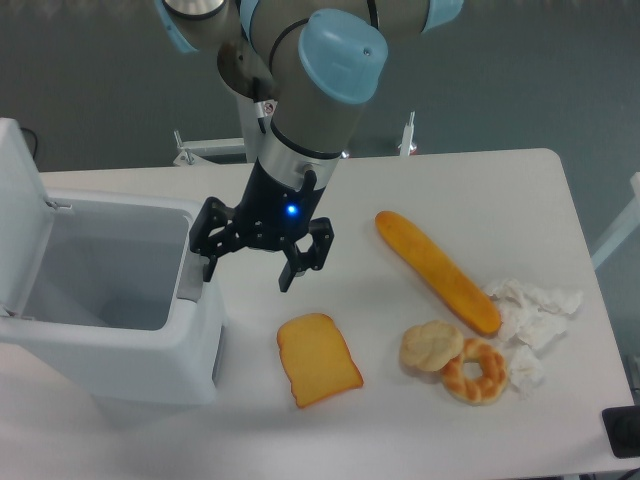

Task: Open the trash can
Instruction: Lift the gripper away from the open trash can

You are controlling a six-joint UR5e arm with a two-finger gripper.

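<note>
Bread slice (318, 359) beside trash can (110, 330)

The trash can (110, 345) is white. The gripper (250, 268) is black with a blue light. The bread slice (318, 358) is orange-yellow.

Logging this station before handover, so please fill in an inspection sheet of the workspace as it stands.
Surface: white table, no spills seen.
Job's things: trash can at left, lid standing up, inside looks empty.
Clutter: baguette, bread slice, bun, ring pastry, crumpled tissue.
Grippers: gripper open, one finger at the grey push tab.
Cables: dark cable at far left.
Surroundings: grey floor, metal frame behind table.
</note>
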